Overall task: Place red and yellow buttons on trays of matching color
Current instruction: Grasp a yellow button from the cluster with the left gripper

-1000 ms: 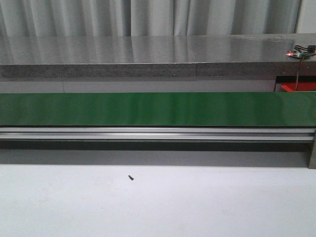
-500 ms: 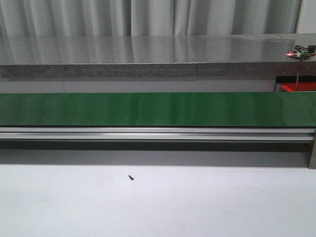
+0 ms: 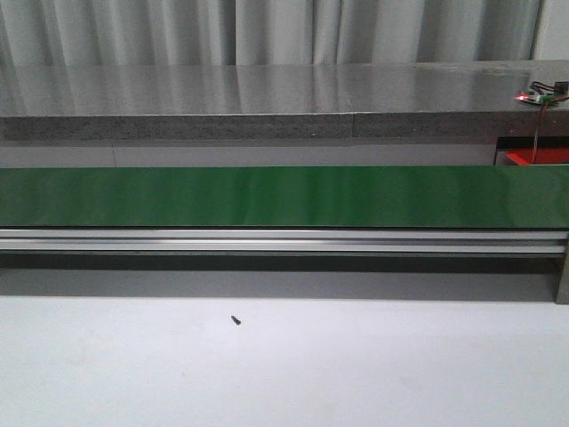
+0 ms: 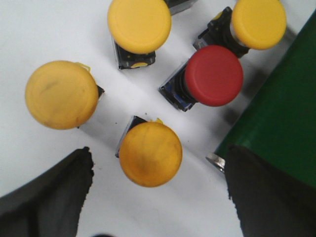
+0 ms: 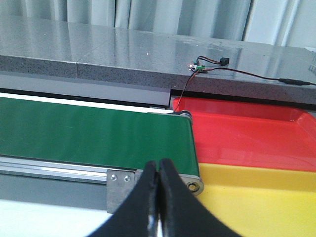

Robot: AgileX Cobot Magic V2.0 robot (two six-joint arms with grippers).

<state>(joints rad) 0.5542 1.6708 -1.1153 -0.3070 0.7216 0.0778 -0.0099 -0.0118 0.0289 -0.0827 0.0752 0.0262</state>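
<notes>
The left gripper (image 4: 155, 192) is hanging spread wide over a bunch of buttons on the white counter (image 4: 39, 34): four yellow buttons (image 4: 150, 154) and one red button (image 4: 214, 75), right beside the green conveyor belt (image 4: 281, 113). The right gripper (image 5: 159, 197) is sitting pressed together, empty, near the red tray (image 5: 252, 133) and yellow tray (image 5: 256, 197).

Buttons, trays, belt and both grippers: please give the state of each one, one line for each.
Red button: upright on the white table, not gripped.
Four yellow buttons: upright on the table, apart, not gripped.
Left gripper: jaws open, above the buttons.
Right gripper: jaws shut, holding nothing.
Green belt: nothing on it.
Red tray: empty.
Yellow tray: empty as far as shown.
</notes>
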